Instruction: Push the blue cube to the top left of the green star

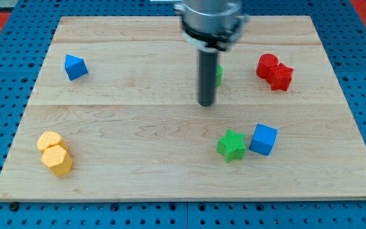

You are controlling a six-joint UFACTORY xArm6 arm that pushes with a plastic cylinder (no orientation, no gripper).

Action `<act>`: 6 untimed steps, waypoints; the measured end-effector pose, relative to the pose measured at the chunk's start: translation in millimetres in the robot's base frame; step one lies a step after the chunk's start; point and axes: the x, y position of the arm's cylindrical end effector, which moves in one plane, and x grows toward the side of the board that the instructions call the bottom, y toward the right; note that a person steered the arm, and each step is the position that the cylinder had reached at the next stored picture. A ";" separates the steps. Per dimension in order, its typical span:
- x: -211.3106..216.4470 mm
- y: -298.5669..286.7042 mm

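The blue cube [263, 139] sits on the wooden board at the view's lower right, touching or almost touching the right side of the green star [232, 145]. My tip [206, 104] is near the board's middle, above and a little left of the green star, apart from both blocks. The rod rises from it to the view's top.
A blue triangular block [75, 67] lies at the upper left. A red block [274, 71] lies at the upper right. A yellow block [55, 152] lies at the lower left. A green block [218, 74] shows partly behind the rod. The board's edge [183, 198] runs along the bottom.
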 end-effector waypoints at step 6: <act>17.8 -54.2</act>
